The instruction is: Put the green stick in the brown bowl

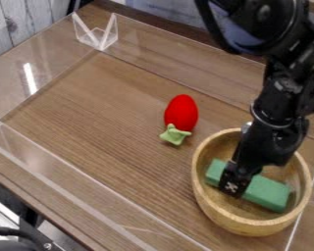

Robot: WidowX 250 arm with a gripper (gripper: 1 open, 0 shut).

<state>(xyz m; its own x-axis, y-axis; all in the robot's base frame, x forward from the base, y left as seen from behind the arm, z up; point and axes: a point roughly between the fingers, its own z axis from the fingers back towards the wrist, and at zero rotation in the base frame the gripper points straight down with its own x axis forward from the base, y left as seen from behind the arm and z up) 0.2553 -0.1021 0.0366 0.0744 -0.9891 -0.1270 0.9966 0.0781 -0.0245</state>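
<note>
One black claw (234, 184) reaches down inside the brown bowl (249, 225), its tips at the left-hand end of the green stick (267, 193) as the camera sees it. How far open it is, and whether it has hold of the stick, I cannot tell (dark parts overlap just there). The green stick lies within the bowl, slanting from upper left to lower right, its right-hand part in plain sight. Around it runs the bowl's thick tan rim, partly covered by the black arm (269, 83), which comes in from the top right. Beyond the bowl, to its upper left, lies a red strawberry-like toy (183, 113) with a pale green leafy piece (175, 135) at its lower end. All of this is on a brown wooden surface (94, 127). Farther out, near the upper left edge, stands a clear angular object (97, 33); dark cables (13, 233) show at the lower left.
</note>
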